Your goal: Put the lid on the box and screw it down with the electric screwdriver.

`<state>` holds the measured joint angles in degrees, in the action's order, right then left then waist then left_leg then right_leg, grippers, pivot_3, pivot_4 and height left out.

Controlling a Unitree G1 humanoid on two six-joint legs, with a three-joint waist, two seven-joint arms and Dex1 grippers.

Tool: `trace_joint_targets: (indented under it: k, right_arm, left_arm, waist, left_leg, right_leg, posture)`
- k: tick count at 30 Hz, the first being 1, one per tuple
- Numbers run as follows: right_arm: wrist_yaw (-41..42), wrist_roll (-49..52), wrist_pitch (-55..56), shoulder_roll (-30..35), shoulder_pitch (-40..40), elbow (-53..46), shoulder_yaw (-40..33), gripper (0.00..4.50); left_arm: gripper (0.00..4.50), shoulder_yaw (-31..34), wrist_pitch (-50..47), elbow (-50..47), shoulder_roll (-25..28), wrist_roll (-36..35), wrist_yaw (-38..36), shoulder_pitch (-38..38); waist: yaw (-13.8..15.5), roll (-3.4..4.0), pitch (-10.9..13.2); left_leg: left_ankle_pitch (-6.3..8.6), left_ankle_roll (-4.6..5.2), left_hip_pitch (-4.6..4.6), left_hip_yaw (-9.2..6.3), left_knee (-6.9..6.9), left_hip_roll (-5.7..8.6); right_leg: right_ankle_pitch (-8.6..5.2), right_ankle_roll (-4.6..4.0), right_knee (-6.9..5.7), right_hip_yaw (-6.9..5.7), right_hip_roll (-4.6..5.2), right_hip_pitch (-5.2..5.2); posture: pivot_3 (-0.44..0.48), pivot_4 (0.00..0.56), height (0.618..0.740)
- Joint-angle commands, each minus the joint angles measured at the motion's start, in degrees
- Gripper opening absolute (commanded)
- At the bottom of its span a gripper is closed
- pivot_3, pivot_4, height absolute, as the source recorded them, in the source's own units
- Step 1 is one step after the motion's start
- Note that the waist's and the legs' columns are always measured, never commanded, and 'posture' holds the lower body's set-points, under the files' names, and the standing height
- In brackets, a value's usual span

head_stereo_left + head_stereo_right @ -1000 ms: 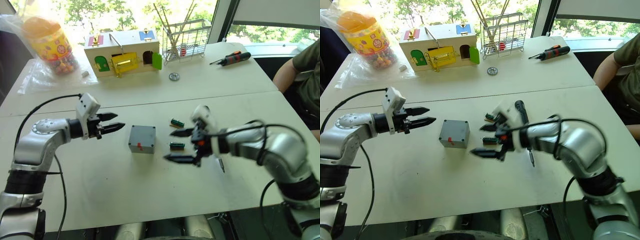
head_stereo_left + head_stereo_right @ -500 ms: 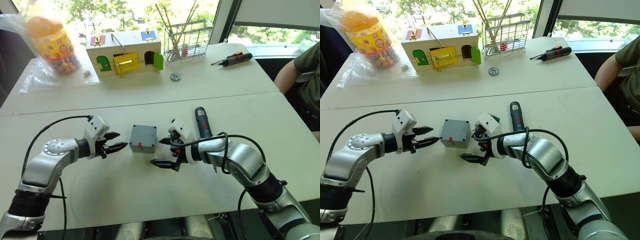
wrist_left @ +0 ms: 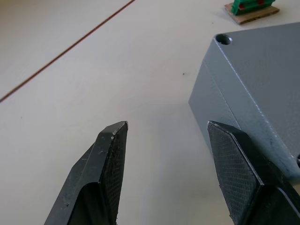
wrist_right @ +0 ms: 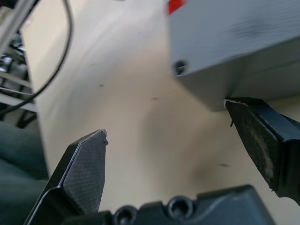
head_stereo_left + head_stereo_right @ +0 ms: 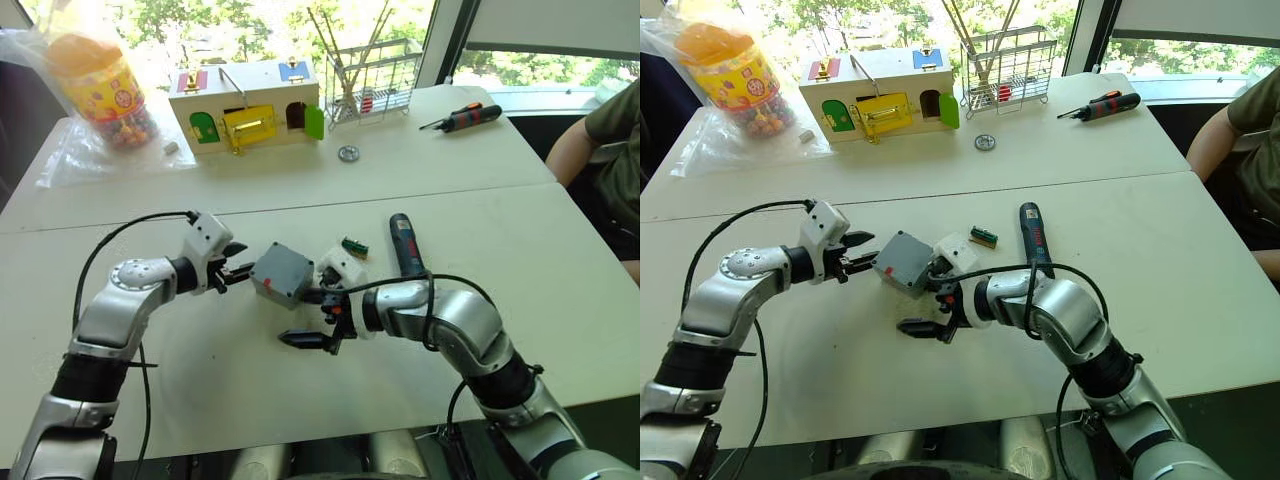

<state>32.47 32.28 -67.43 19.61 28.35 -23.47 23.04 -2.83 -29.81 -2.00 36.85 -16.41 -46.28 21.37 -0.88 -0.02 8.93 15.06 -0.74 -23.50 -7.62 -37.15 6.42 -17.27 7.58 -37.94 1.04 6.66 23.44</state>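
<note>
White table [image 5: 230, 400] has loads of free space toward 6 o'clock. We've got the box [image 5: 282, 272] tilted mid-table between both grippers, left gripper [image 5: 240, 272] and right gripper [image 5: 308, 318] fingers spread, gripping nothing.

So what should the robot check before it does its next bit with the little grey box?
1. Box flat on the table: not ok, it looks tilted, nudged between the two grippers.
2. Left gripper open: ok, one finger sits against the box's side.
3. Right gripper open: ok, one finger is at the box's bottom edge, nothing held.
4. Lid seated on the box: cannot tell, though a corner screw hole shows on its top face.
5. Electric screwdriver within reach: ok, lying on the table beside the right arm, not picked up.
</note>
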Motion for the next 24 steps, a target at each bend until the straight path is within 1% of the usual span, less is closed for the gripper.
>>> trace_joint_targets:
  k: [1,3,4,7,9,11,14,17,21,24]
  right_arm:
    - [-0.4,3.1,-2.1,-1.7,0.3,-3.4,-3.6,4.49]
    - [-0.1,2.5,-2.0,0.8,0.7,-4.9,-3.8,4.49]
    - [0.8,1.7,-1.2,3.3,1.2,-5.6,-4.2,4.49]
    - [3.2,0.2,1.8,8.7,2.7,-5.9,-5.2,4.49]
    - [4.7,-3.2,6.5,12.2,4.3,-3.9,-4.0,4.49]
    - [7.2,-7.3,12.7,15.0,5.9,-1.2,-1.6,4.49]
    - [11.2,-11.2,21.3,14.6,7.6,4.9,1.1,4.49]
    - [15.4,-15.6,29.4,13.9,8.7,10.1,4.6,4.49]
    - [18.3,-19.1,36.4,9.9,10.7,18.0,6.6,4.49]
    - [20.4,-20.5,39.2,7.4,11.6,21.4,6.9,4.49]
  left_arm:
    - [2.76,-1.3,3.8,2.8,-0.5,1.7,-1.7,1.7]
    - [2.76,-1.0,5.6,5.5,0.7,2.9,-2.8,2.4]
    - [2.76,-0.2,5.6,6.4,1.7,2.9,-3.4,2.5]
    - [2.76,1.3,5.7,7.1,4.7,2.9,-5.6,1.7]
    - [2.76,1.8,5.1,5.4,7.5,2.5,-7.5,-0.8]
    - [2.76,3.0,3.3,2.4,9.8,0.7,-9.9,-4.1]
    - [2.76,4.8,-1.7,-5.5,12.0,-4.4,-13.3,-10.1]
    - [2.76,5.2,-4.5,-9.4,12.1,-5.8,-12.8,-12.8]
    - [2.76,4.4,-5.9,-11.7,9.6,-6.1,-9.7,-13.3]
    - [2.76,3.5,-5.9,-12.6,7.3,-5.6,-7.5,-12.6]
  waist:
    - [0.1,0.0,0.0]
    - [0.1,0.0,0.0]
    - [0.1,0.0,0.0]
    - [0.0,0.0,0.0]
    - [0.0,0.0,0.0]
    - [-0.4,0.0,0.0]
    - [-0.5,0.0,0.0]
    - [-0.1,0.0,0.0]
    - [0.2,0.0,0.0]
    - [0.1,-0.01,0.0]
  left_leg:
    - [0.0,0.0,0.0,0.0,-0.02,0.01]
    - [0.0,-0.01,0.0,0.0,-0.03,0.01]
    - [0.0,-0.01,0.0,0.0,-0.04,0.02]
    - [0.0,0.0,0.0,0.0,-0.05,0.05]
    - [0.0,0.0,0.0,0.01,-0.03,0.04]
    - [0.0,0.0,0.0,0.03,0.05,0.01]
    - [0.0,0.0,0.0,0.05,0.1,-0.02]
    - [0.0,0.0,0.0,0.05,0.06,-0.02]
    - [-0.03,-0.05,0.0,0.02,-0.04,-0.01]
    - [-0.04,-0.06,0.01,0.02,-0.03,-0.01]
  right_leg:
    - [0.0,0.0,-0.01,0.0,0.0,0.0]
    - [0.0,0.0,-0.02,-0.01,0.0,-0.01]
    - [0.0,0.0,-0.03,-0.01,0.01,0.0]
    - [0.0,0.0,-0.02,-0.01,0.03,0.0]
    - [0.0,0.01,-0.02,-0.01,0.02,0.01]
    - [0.0,0.01,-0.03,-0.01,0.02,0.07]
    - [-0.01,0.01,-0.03,0.0,0.02,0.1]
    - [-0.01,0.01,-0.03,0.02,0.03,0.06]
    - [-0.01,0.0,-0.03,0.01,0.02,-0.02]
    - [-0.01,0.01,-0.05,0.0,0.01,0.0]
  posture:
    - [0.0,0.15,0.74]
    - [0.0,0.15,0.74]
    - [0.0,0.15,0.74]
    - [0.0,0.15,0.74]
    - [0.0,0.15,0.74]
    - [0.0,0.15,0.74]
    - [0.0,0.15,0.74]
    - [0.0,0.15,0.74]
    - [0.0,0.15,0.74]
    - [0.0,0.15,0.74]
